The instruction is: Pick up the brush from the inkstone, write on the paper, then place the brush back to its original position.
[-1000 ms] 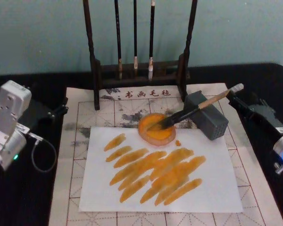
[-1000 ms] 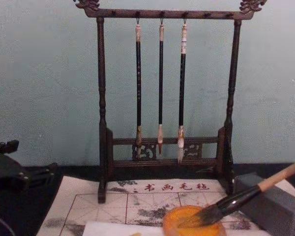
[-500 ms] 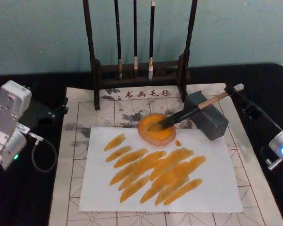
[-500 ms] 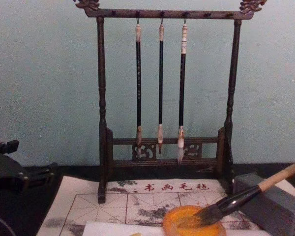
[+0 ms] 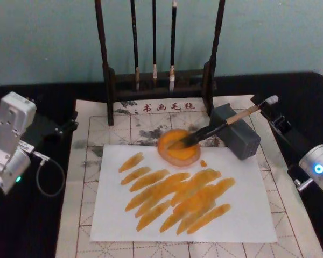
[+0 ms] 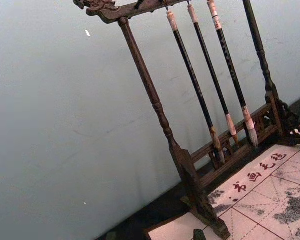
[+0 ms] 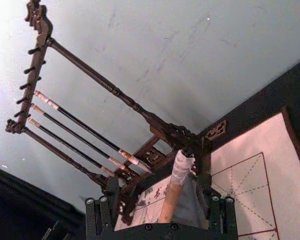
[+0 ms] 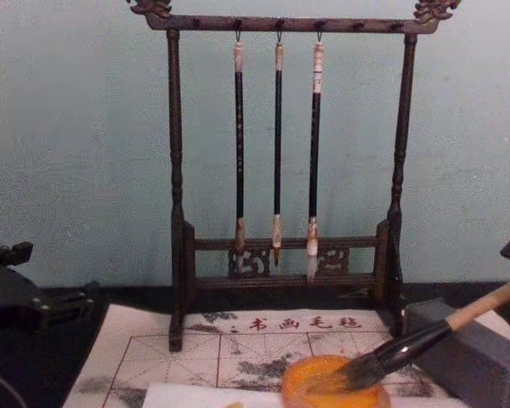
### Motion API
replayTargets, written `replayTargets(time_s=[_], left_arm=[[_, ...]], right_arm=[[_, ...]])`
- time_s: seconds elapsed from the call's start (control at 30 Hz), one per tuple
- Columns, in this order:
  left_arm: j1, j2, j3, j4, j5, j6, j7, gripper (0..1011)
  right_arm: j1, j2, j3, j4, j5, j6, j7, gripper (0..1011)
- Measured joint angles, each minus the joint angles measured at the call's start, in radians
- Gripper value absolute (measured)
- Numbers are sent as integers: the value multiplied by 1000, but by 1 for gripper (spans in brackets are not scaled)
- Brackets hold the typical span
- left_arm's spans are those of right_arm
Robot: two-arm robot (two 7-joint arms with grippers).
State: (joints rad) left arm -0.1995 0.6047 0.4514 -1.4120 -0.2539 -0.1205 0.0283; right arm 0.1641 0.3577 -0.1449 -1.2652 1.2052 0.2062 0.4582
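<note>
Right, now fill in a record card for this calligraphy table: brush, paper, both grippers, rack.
brush: bristles in the orange dish, handle leaning on the grey block
paper: white sheet with orange strokes, on the gridded mat
right gripper: open, fingers either side of the brush's white end
left gripper: parked at the left, away from the brush
rack: three thin brushes hanging, behind the mat

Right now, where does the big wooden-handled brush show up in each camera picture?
Head view: brush right of centre, bristles in the orange dish, handle across the grey block.
Chest view: brush at lower right, slanting up.
Right wrist view: brush handle end between the open fingers of the right gripper.
Left wrist view: not in it; the left gripper sits parked left.
Shared landmark: the dark rack of three thin brushes.
</note>
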Motion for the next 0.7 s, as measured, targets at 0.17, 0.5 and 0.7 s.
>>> replayTargets(time_s=[0.17, 0.5, 0.7], left_arm=[[0, 0, 0, 0, 0, 0, 0, 1001], [0, 0, 0, 0, 0, 0, 0, 1001], [0, 0, 0, 0, 0, 0, 0, 1001]], right_arm=[[22, -6, -10, 31, 20, 3, 0, 1002], [67, -19, -33, 93, 57, 3, 2, 1002], [72, -21, -39, 107, 82, 1, -4, 1003]])
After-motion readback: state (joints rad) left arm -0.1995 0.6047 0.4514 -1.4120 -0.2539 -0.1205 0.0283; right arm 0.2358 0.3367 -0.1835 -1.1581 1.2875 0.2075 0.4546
